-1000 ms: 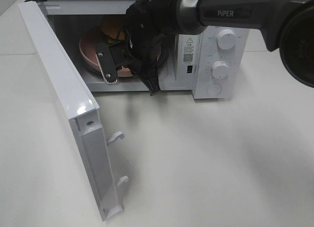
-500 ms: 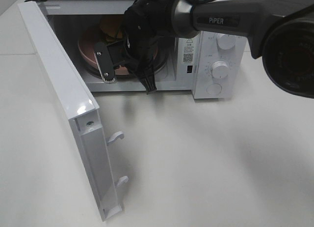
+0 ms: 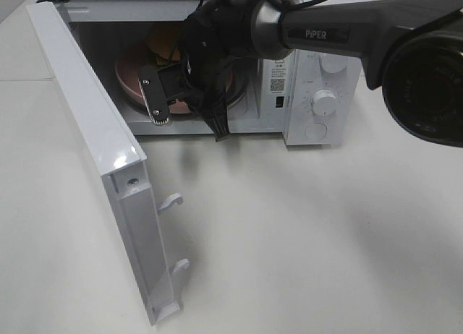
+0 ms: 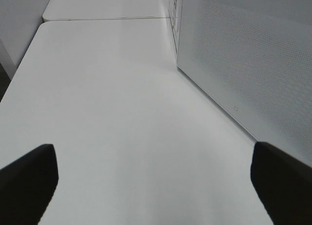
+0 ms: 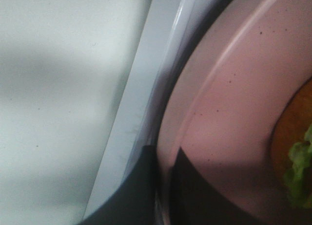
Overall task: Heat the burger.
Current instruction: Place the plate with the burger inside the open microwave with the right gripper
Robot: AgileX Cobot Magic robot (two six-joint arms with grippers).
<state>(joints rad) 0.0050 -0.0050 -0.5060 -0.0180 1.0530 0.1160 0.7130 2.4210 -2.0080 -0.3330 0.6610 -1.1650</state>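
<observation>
The right gripper was inside the open microwave, its fingers pinched tight on the rim of the pink plate. The burger sat on that plate, inside the microwave. The left gripper hung over the table beside the microwave, its fingers spread wide apart.

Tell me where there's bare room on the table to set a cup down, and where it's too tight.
Free: the table in front of the microwave, right of its open door; also the stretch beyond the door's outer face. Crowded: the cavity, holding the pink plate, burger and right gripper shut on the plate's rim.
</observation>
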